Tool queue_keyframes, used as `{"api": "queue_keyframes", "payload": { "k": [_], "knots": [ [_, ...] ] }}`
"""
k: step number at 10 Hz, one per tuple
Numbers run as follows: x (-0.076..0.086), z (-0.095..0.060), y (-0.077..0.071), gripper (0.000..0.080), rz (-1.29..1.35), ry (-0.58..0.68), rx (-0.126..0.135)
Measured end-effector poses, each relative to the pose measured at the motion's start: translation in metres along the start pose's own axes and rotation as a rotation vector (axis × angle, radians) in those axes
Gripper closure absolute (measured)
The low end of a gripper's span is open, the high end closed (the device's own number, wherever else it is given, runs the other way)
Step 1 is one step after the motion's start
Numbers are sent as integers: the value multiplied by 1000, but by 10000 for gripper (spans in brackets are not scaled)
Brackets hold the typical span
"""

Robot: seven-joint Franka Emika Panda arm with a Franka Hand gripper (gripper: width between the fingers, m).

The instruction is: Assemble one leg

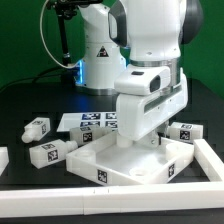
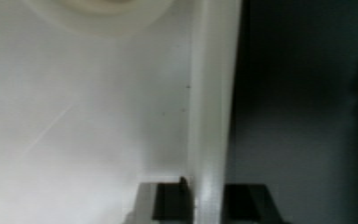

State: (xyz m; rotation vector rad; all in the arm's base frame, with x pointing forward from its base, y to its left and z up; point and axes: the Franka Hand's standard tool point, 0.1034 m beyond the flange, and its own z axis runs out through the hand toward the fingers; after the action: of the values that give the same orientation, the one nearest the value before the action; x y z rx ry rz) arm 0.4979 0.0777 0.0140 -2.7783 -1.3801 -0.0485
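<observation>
The large flat white square piece (image 1: pixel 130 165) lies on the black table at the front. My gripper (image 1: pixel 136 140) stands straight down over its far edge. In the wrist view my gripper (image 2: pixel 204 200) has one dark finger (image 2: pixel 163 202) on each side of the piece's thin raised edge (image 2: pixel 208 110), and both fingers press against it. Small white legs with black-and-white tags lie loose on the table: three at the exterior view's left, and one (image 1: pixel 183 131) at its right. None is in my gripper.
The marker board (image 1: pixel 92 121) lies flat behind the square piece. A white raised border (image 1: pixel 212 160) runs along the exterior view's right and front. The arm's base (image 1: pixel 100 60) stands at the back.
</observation>
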Motion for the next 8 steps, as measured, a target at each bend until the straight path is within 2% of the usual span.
{"api": "queue_keyframes", "payload": {
  "k": [2,3,4,8],
  "knots": [
    [-2,0,-4,741,-129,-16,16],
    [-6,0,-4,741,-180,-29,37],
    [-6,0,-4,741,-171,-20,26],
    [-6,0,-3,741,-190,-19,24]
  ]
}}
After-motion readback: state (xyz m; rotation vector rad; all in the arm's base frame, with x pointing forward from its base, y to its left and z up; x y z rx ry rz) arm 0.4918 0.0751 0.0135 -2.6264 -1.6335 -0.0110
